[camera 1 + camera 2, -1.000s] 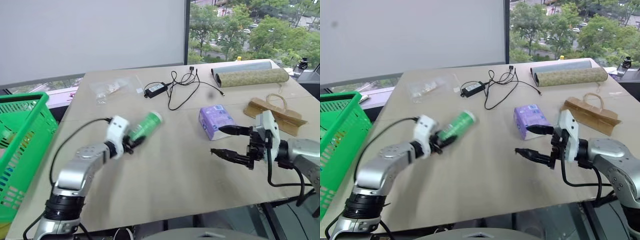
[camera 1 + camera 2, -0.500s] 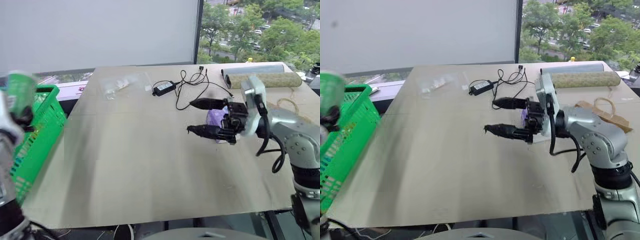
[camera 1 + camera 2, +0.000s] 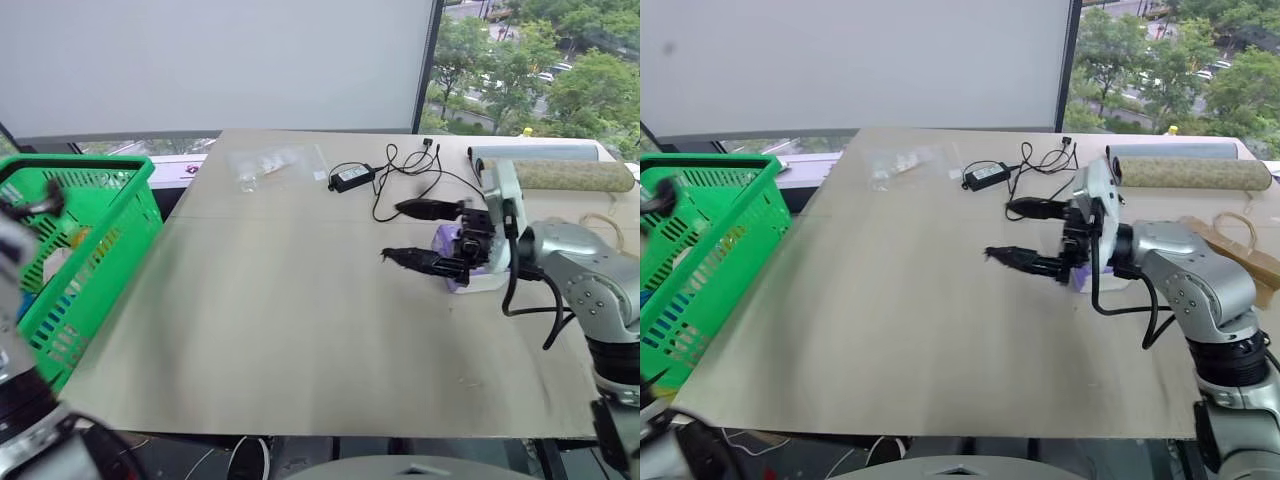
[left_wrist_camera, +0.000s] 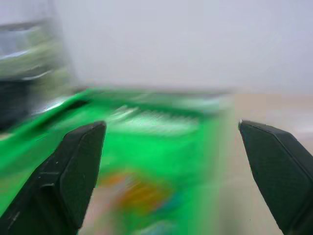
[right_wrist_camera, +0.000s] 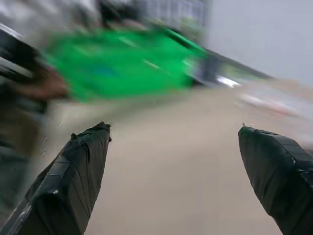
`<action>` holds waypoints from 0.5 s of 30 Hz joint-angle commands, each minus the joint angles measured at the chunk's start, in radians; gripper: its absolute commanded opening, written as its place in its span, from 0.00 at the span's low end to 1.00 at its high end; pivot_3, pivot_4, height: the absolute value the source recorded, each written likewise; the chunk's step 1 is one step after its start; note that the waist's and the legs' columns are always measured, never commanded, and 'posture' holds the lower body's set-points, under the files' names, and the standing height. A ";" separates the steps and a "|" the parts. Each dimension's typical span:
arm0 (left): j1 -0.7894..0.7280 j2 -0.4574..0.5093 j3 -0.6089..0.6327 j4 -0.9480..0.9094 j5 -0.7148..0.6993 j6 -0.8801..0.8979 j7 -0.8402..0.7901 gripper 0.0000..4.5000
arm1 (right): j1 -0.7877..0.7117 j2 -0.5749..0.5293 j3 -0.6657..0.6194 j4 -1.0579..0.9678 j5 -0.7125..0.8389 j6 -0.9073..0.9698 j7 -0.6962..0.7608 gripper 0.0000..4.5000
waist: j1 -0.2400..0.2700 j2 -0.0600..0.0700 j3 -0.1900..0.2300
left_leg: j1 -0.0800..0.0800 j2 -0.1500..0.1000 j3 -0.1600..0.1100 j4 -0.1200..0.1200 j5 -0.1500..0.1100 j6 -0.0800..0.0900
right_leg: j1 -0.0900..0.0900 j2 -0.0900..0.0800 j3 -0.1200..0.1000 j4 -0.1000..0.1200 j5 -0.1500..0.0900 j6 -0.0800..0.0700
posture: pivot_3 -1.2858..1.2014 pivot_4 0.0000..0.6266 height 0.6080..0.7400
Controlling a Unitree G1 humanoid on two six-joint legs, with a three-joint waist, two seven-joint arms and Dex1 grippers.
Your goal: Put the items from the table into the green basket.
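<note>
Your left gripper (image 4: 171,161) has swung over the green basket (image 3: 120,215) and now gapes wide, empty; your right gripper (image 3: 415,232) stands spread, empty, beside the tissue pack (image 3: 470,262).

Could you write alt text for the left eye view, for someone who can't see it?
A robot's right gripper, fingers open, hovers over a tan table, in front of a purple tissue pack. A green basket sits at the table's left edge; cables and rolled mats lie behind.

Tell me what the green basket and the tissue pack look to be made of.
Green basket: seemingly rigid moulded plastic, bright and slightly glossy, judging by its slotted lattice sides and thick rim. Tissue pack: probably soft plastic film wrap, purple and white; it sits mostly hidden behind the right gripper, so finish is hard to tell.
</note>
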 commanded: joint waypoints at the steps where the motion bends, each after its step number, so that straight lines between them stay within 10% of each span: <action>1: 0.105 0.030 -0.095 -0.185 -0.175 0.059 -0.191 1.00 | 0.021 -0.056 0.011 0.062 -0.142 -0.092 -0.006 1.00 | -0.029 0.002 0.000 | 0.000 0.000 0.002 0.000 0.001 -0.001 | -0.001 0.000 0.002 0.000 0.000 0.000 | 0.51 0.00 1.00; 15: 0.243 0.122 -0.266 -0.310 -0.309 0.040 -0.382 1.00 | 0.087 0.171 0.081 0.020 -0.344 0.086 -0.359 1.00 | -0.090 0.009 0.001 | 0.004 0.010 0.014 -0.002 -0.001 0.002 | -0.005 0.012 0.006 0.004 0.001 -0.003 | 0.49 0.00 1.00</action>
